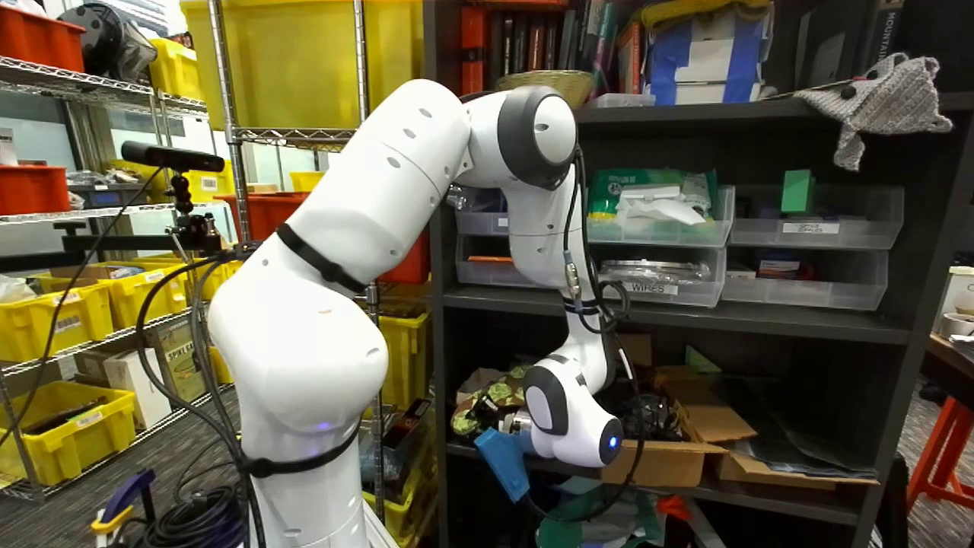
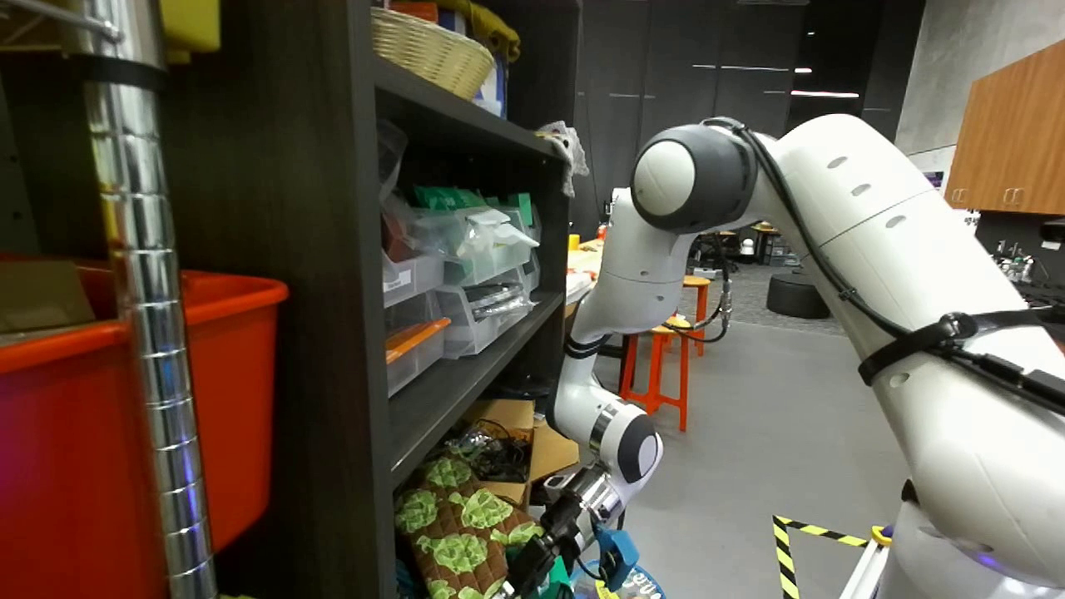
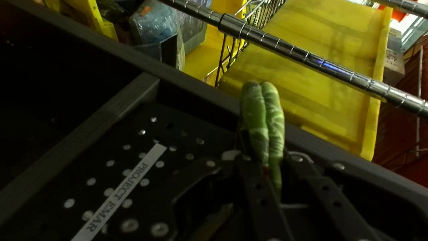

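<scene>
Where jaws pinch it, quilted cloth (image 2: 458, 532) — brown, leaf-printed — shows green.

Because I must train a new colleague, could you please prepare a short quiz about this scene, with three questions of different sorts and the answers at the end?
1. Short answer: In the wrist view, what does the gripper appear to hold?
2. True or false: The basket stands lower than the clear bins.
3. Multiple choice: In an exterior view, which word is on the bin label? A) TAPE B) WIPES C) BOLTS

Key:
1. A folded, green-patterned cloth.
2. False; it stands higher.
3. B
</scene>
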### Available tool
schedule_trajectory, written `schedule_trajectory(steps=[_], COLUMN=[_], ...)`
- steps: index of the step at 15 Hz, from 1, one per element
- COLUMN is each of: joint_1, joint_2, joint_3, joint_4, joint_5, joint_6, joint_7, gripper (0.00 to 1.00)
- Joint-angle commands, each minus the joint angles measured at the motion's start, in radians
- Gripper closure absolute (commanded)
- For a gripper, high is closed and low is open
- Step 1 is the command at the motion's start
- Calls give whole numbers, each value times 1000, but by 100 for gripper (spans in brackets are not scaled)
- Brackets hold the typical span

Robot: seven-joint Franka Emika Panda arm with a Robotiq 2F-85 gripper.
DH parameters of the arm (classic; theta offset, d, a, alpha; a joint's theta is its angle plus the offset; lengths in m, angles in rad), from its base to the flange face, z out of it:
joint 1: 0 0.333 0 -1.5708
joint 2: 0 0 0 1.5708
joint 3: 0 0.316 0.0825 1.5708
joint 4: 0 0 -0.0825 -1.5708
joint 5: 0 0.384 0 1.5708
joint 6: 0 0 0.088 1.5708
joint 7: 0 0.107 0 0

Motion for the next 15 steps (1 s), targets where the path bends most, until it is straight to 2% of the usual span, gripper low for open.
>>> schedule_trajectory(steps=[1,11,15], joint_1=[30,26,19], joint_2=[-17,-57,-73], joint_3=[10,15,19], joint_4=[-38,-113,-126], joint_5=[-22,-89,-110], joint_6=[32,6,-17], joint_7=[-60,-281,-299], gripper=[96,96,96])
